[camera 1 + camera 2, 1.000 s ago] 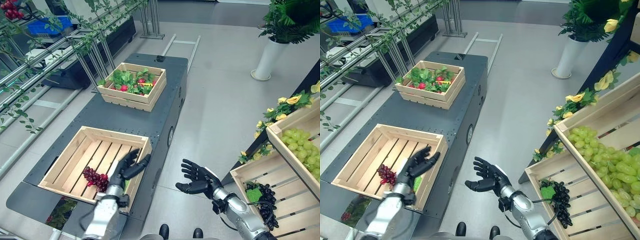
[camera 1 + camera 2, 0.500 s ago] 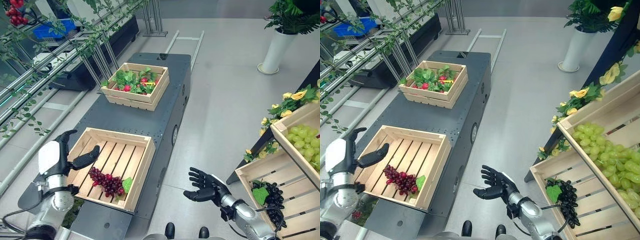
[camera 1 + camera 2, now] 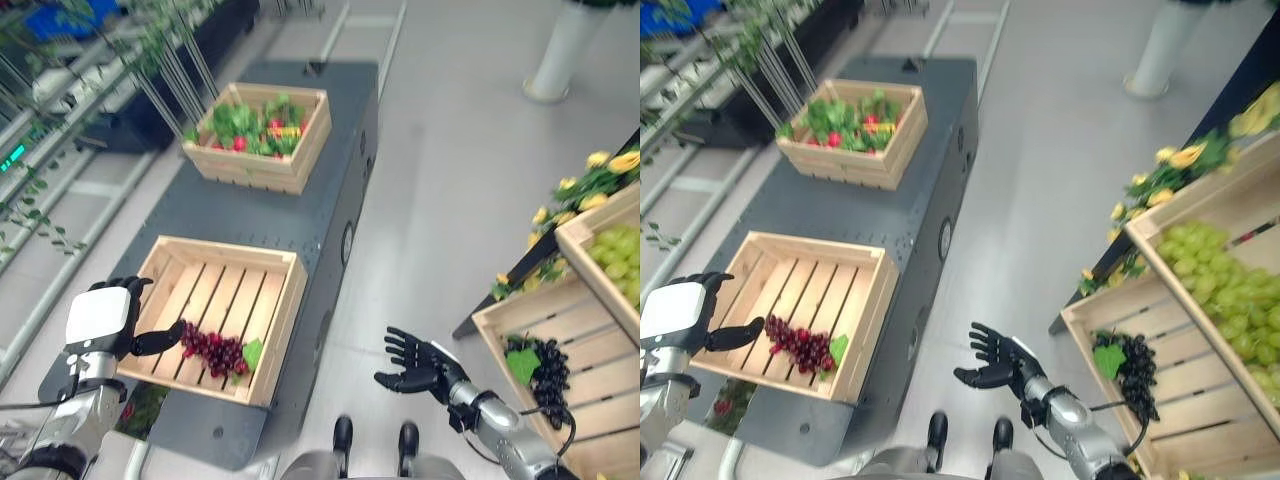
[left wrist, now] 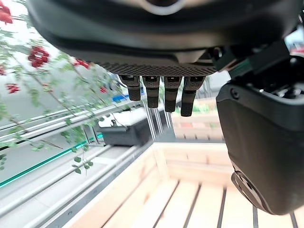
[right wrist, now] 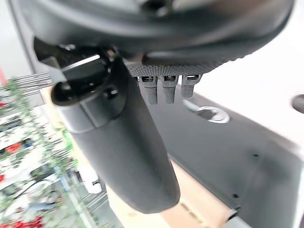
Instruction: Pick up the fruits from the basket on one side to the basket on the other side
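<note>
Two wooden crates stand on the dark grey platform [image 3: 255, 215]: the near crate [image 3: 215, 270], with slatted floor, holds a bunch of dark red grapes [image 3: 212, 350] with a green leaf [image 3: 251, 353] lying beside it at the crate's near right corner, and the far crate [image 3: 258, 140] is packed with green leaves and small red fruit. The left hand [image 3: 105, 320] hovers at the near crate's left rim, its fingers loosely extended and holding nothing, the thumb reaching in toward the red grapes without touching them; its wrist view looks along straight fingers [image 4: 164, 97] at the crate's bare slats. The right hand [image 3: 420, 365] hangs over the floor [image 3: 440, 180] to the right of the platform, palm turned inward, fingers spread and empty. On the robot's right a tiered wooden stand [image 3: 575, 330] slopes up: its lower bin carries a bunch of black grapes [image 3: 548, 370] with a leaf, the upper bin a heap of green grapes [image 3: 1215, 285]. Yellow flowers [image 3: 590, 185] with foliage trim the stand's far end. A white vase [image 3: 562, 50] stands on the floor far behind.
</note>
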Available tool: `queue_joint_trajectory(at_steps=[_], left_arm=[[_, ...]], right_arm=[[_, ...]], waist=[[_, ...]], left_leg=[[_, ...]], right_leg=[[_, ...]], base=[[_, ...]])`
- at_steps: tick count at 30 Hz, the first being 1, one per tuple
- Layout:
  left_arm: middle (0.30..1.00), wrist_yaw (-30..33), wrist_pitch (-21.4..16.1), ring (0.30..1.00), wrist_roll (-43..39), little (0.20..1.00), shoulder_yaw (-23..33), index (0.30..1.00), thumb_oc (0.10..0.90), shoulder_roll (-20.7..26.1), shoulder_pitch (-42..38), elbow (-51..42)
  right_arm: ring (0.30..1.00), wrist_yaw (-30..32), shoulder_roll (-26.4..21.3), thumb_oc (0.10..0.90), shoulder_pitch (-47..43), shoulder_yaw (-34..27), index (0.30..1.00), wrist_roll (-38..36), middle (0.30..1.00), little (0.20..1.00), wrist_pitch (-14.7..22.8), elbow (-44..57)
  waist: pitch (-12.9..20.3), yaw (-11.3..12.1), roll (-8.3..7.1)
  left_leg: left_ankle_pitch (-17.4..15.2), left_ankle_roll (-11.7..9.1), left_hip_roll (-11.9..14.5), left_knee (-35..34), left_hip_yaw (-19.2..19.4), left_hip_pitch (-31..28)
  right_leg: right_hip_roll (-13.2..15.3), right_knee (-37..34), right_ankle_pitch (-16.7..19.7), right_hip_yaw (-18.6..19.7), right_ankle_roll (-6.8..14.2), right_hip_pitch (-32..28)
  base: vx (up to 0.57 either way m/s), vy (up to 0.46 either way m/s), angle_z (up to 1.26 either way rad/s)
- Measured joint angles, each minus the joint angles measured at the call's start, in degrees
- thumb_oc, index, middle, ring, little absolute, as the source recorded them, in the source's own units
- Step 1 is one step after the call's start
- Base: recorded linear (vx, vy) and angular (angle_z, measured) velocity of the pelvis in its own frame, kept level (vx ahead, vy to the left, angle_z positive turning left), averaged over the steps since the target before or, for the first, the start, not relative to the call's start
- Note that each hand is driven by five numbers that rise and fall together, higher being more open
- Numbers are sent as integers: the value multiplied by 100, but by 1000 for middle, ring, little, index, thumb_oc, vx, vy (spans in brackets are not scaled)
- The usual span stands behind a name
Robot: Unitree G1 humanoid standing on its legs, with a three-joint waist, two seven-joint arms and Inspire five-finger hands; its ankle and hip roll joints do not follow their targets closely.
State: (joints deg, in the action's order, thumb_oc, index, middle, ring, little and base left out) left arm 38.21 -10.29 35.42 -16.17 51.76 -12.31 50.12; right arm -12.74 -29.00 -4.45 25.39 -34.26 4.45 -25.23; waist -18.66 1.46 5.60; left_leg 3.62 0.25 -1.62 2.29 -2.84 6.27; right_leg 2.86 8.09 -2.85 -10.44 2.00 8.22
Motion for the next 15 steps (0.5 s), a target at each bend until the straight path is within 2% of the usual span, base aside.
queue_joint_trajectory(at_steps=[1, 3, 5, 7, 11, 15], left_arm=[[900, 9, -4, 900, 66, 900, -82, 900, 800, 101, -223, 41], [900, 17, -5, 900, 111, 900, -158, 900, 800, 202, -476, 54], [900, 45, 3, 900, 117, 900, -362, 900, 800, 369, -725, 56], [900, 44, 20, 900, 114, 900, -372, 900, 800, 374, -842, 57], [900, 41, 157, 900, 111, 900, -372, 900, 800, 373, -868, 180], [900, 41, 208, 900, 91, 900, -373, 900, 800, 346, -845, 397]], right_arm=[[900, 12, -12, 800, -171, -4, 900, -3, 900, 900, 1, -52], [900, 13, 0, 800, -300, -1, 900, -2, 900, 900, 2, -59], [900, 13, 7, 800, -439, 17, 900, -2, 900, 900, 17, -40], [900, 14, 9, 800, -499, 11, 900, 0, 900, 900, 18, -20], [900, 15, 11, 800, -557, 12, 900, 3, 900, 900, 18, -6], [900, 10, -101, 800, -594, 9, 900, 8, 900, 900, 18, 16]], waist=[[-257, -3, -79], [-560, -4, -215], [-788, -11, -385], [-977, -7, -400], [-1052, -15, -411], [-1075, -67, -414]], left_leg=[[-22, 24, -30, 107, 17, 85], [-110, 49, -87, 325, 47, 167], [-372, 29, -175, 968, 191, 560], [-589, -3, -191, 1543, 201, 887], [-988, -106, -102, 2508, 217, 1506], [-1178, -145, -30, 3056, 289, 1877]], right_leg=[[78, 437, -174, 3, -16, 238], [168, 995, -411, 25, -39, 471], [341, 1706, -727, 55, -101, 886], [370, 2109, -871, 89, -172, 1117], [326, 2786, -1116, 139, -302, 1604], [287, 3271, -1271, 194, -373, 1960]], base=[[-127, 66, 8], [-144, 73, 6], [-123, 59, 10], [-96, 35, 6], [-58, 77, -4], [-49, 74, -10]])
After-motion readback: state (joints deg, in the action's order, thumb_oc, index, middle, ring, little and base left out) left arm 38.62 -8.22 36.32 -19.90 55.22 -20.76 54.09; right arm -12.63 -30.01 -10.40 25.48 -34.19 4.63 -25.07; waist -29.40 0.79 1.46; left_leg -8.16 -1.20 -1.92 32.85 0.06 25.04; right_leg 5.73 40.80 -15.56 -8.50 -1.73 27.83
